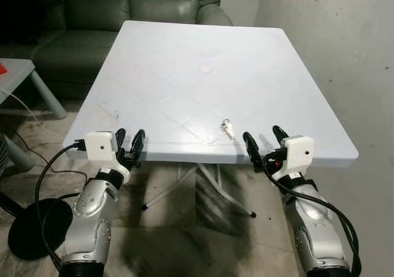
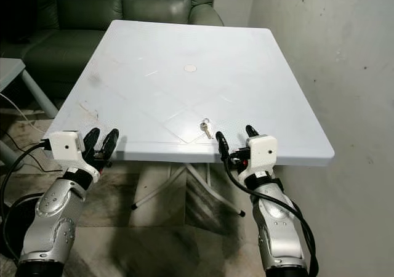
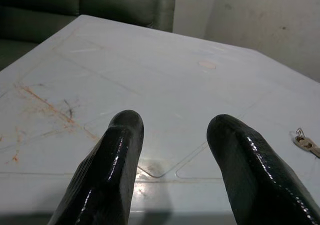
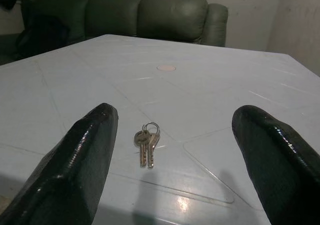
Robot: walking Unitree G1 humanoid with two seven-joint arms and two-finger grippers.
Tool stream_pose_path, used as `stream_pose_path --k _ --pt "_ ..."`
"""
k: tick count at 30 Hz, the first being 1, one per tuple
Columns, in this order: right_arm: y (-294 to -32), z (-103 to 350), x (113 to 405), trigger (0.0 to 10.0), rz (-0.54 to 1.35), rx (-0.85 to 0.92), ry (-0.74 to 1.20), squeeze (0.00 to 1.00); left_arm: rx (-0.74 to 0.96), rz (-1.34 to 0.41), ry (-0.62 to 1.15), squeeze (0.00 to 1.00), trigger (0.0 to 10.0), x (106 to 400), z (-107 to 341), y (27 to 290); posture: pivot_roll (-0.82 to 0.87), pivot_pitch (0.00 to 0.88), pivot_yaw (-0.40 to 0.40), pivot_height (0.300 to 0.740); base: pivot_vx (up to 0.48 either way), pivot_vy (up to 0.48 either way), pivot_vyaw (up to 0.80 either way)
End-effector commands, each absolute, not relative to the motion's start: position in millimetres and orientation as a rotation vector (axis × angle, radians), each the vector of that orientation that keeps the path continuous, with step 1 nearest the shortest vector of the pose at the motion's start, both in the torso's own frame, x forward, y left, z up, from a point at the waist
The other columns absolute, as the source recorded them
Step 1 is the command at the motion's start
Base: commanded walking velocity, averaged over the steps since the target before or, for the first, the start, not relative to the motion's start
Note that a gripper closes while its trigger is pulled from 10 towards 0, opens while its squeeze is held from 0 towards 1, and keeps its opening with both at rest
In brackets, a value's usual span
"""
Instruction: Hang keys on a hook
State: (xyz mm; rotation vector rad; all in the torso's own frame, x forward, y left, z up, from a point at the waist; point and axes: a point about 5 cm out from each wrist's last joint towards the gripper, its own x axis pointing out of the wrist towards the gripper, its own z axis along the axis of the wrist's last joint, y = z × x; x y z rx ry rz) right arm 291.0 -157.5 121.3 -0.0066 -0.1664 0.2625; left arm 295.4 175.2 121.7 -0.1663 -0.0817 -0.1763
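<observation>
Keys (image 4: 146, 144) just beyond right fingers (image 4: 80, 160)

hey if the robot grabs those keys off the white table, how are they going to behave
The keys lie flat and thin on the smooth table, so they'll probably slide before the right gripper catches them. Joined by a loose ring, they'll likely dangle and swing once lifted. Small metal, probably light.

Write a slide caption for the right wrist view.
Open right gripper facing a bunch of keys lying on the white table, green sofa behind.
</observation>
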Motion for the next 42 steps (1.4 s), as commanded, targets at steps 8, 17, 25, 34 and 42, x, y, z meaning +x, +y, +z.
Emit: stream_pose_path --k 8,17,25,34,42 --pt "-162 121 290 10.0 0.249 -0.021 -0.160 0.00 -0.168 -0.197 -0.066 0.00 10.0 298 123 172 0.02 0.050 -0.020 0.740 0.397 0.000 0.00" --pt "-163 121 290 10.0 0.248 -0.027 -0.159 0.00 -0.171 -0.203 -0.068 0.00 10.0 299 124 171 0.01 0.049 -0.020 0.740 0.393 0.000 0.00" --pt "-165 122 291 10.0 0.246 -0.032 -0.161 0.00 -0.177 -0.204 -0.067 0.00 10.0 300 125 170 0.01 0.045 -0.018 0.740 0.349 0.000 0.00" --pt "-165 122 291 10.0 0.274 -0.040 -0.165 0.00 -0.159 -0.192 -0.109 0.00 10.0 296 127 170 0.02 0.048 -0.022 0.740 0.000 0.000 0.00" --pt "-171 127 294 10.0 0.319 -0.154 -0.169 0.00 -0.120 -0.214 -0.128 0.00 10.0 286 124 169 0.02 0.063 -0.027 0.740 0.000 0.000 0.00"
